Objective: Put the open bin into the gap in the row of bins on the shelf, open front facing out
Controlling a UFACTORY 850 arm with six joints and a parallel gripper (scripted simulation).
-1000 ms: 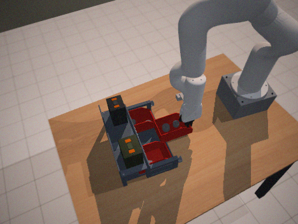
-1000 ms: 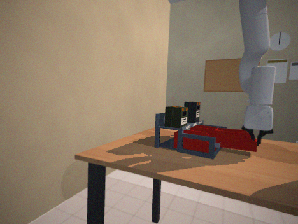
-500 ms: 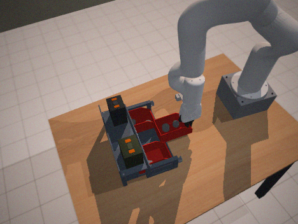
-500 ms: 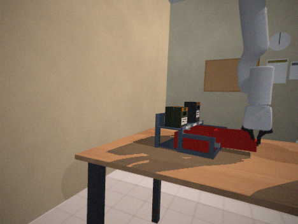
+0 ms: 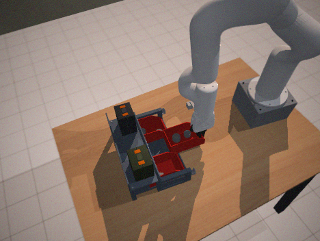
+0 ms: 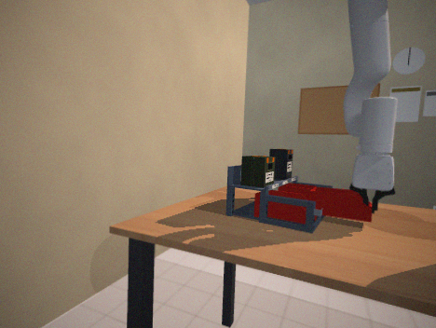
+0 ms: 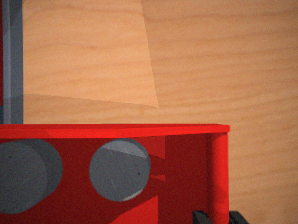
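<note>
The red open bin [image 5: 184, 137] lies at the mouth of the gap in the grey shelf [image 5: 148, 150], between two other red bins [image 5: 150, 126] [image 5: 168, 162]. Most of it still sticks out toward the arm. Two grey round parts [image 5: 181, 135] lie in it; they also show in the wrist view [image 7: 119, 170]. My gripper [image 5: 199, 131] is shut on the bin's front lip, at the corner farthest from the shelf; it also shows in the side view [image 6: 373, 199]. In the wrist view the bin's side wall [image 7: 112, 131] runs across the frame and my fingertips clasp the front lip.
A black box [image 5: 125, 118] and an olive box [image 5: 140, 163] stand on the shelf's low top board. The arm's grey base [image 5: 264, 103] sits at the table's far right. The table's front edge is near in the side view.
</note>
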